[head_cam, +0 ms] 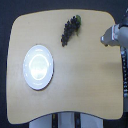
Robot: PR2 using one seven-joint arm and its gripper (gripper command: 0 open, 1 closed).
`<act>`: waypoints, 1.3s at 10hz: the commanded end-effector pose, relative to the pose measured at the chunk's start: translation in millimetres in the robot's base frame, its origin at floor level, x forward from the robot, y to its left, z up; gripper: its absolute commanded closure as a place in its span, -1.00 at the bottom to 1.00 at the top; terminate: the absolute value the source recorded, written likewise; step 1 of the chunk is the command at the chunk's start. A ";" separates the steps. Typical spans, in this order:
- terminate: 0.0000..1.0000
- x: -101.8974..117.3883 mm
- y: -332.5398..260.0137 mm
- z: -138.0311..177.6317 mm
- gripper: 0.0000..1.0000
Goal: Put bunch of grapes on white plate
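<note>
A bunch of grapes (69, 29), dark purple-black with a small green stem end at its top, lies on the wooden table near the far edge, slightly right of centre. The white plate (38, 66), round and glossy, rests on the table at the exterior view's left with nothing on it. My gripper (106, 38) comes in from the exterior view's right edge, well to the right of the grapes and apart from them. It is small and blurred, so the state of its fingers does not show.
The light wooden table (75, 85) has rounded corners and a dark surround beyond its edges. The robot's arm and a dark cable or strut (123, 75) run down the right edge. White base parts (65, 122) show below the table's near edge.
</note>
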 end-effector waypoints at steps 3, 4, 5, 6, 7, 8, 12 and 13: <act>-1.00 7.2 6.1 -6.7 -1.00; -1.00 16.1 14.8 -8.3 -1.00; -1.00 23.8 25.1 -8.1 -1.00; -1.00 34.8 37.6 -7.4 -1.00; -1.00 46.3 50.5 -8.1 -1.00; -1.00 59.1 64.7 -10.9 -1.00; -1.00 118.7 124.1 -34.8 -1.00; -1.00 131.6 139.5 -44.4 -1.00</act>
